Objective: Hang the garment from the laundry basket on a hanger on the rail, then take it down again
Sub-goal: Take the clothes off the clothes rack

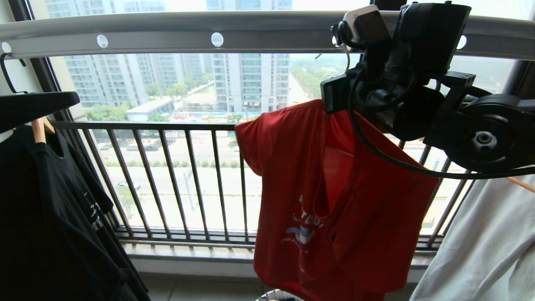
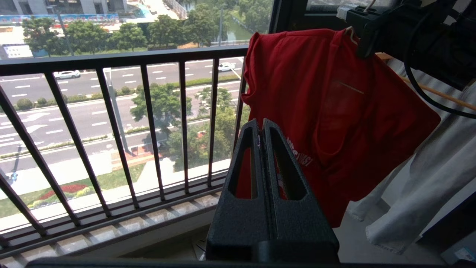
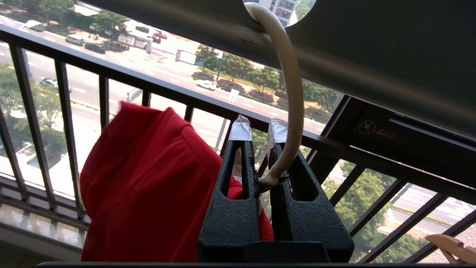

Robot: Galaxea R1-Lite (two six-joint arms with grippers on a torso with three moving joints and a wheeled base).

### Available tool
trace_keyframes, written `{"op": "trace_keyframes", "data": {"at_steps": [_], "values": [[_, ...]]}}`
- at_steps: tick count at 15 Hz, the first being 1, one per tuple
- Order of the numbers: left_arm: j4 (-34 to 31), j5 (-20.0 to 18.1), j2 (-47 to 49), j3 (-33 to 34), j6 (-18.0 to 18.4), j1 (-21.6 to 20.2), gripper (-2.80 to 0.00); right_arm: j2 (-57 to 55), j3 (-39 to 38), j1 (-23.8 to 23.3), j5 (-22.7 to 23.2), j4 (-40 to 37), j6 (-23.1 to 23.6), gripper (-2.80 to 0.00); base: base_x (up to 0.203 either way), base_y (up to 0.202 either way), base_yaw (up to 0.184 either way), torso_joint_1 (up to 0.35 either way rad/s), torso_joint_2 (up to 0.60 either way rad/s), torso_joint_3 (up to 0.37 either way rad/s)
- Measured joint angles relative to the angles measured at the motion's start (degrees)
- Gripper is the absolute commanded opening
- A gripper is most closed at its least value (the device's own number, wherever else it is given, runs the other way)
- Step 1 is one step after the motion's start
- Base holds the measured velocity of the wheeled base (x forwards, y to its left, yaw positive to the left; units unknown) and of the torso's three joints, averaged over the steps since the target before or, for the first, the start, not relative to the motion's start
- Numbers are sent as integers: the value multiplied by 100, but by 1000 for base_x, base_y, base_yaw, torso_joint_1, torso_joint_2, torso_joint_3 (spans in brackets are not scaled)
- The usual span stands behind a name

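Observation:
The red garment hangs on the white hanger, whose hook passes through a round hole in the grey rail. My right gripper is up under the rail, shut on the hanger's neck just above the collar. In the head view the right arm covers part of the hook. My left gripper is shut with nothing in it, lower down and in front of the garment, apart from it. A sliver of the laundry basket shows below the shirt's hem.
A black shirt on a wooden hanger hangs at the left of the rail. A white garment hangs at the right, close to the red one. The dark barred window railing stands just behind.

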State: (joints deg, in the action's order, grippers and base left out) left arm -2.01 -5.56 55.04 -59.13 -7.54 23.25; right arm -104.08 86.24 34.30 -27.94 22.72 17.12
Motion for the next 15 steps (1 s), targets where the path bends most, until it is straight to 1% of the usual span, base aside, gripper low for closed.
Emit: {"op": "trace_keyframes", "data": {"at_steps": [1, 2, 4, 5, 6, 7, 10, 14, 15], "values": [[5, -183, 38, 66, -78, 125, -280, 9, -3, -7, -6, -5, 9, -280, 0, 0, 0, 0, 0, 0], [12, -366, 67, 133, -209, 366, -280, 15, -13, -5, -6, -7, 11, -280, 0, 0, 0, 0, 0, 0], [36, -681, 212, 254, -580, 1003, -280, 30, -9, 0, -6, -25, 22, -280, 0, 0, 0, 0, 0, 0], [109, -746, 370, 301, -673, 1165, -280, 36, 12, 0, -6, -38, 24, -280, 0, 0, 0, 0, 0, 0], [323, -782, 586, 360, -751, 1258, -280, 46, 20, 0, -5, -40, 24, -280, 0, 0, 0, 0, 0, 0], [633, -807, 852, 446, -788, 1314, -280, 56, 26, -10, 7, -47, 24, -280, 0, 0, 0, 0, 0, 0], [1974, -847, 1810, 604, -792, 1369, -280, 76, 39, -21, 61, -71, 33, -280, 0, 0, 0, 0, 0, 0], [3545, -861, 3177, 505, -775, 1411, -280, 74, 37, -16, 100, -204, 33, -280, 0, 0, 0, 0, 0, 0], [3810, -855, 3487, 373, -778, 1439, 0, 74, 32, -16, 112, -204, 33, -280, 0, 0, 0, 0, 0, 0]]}}
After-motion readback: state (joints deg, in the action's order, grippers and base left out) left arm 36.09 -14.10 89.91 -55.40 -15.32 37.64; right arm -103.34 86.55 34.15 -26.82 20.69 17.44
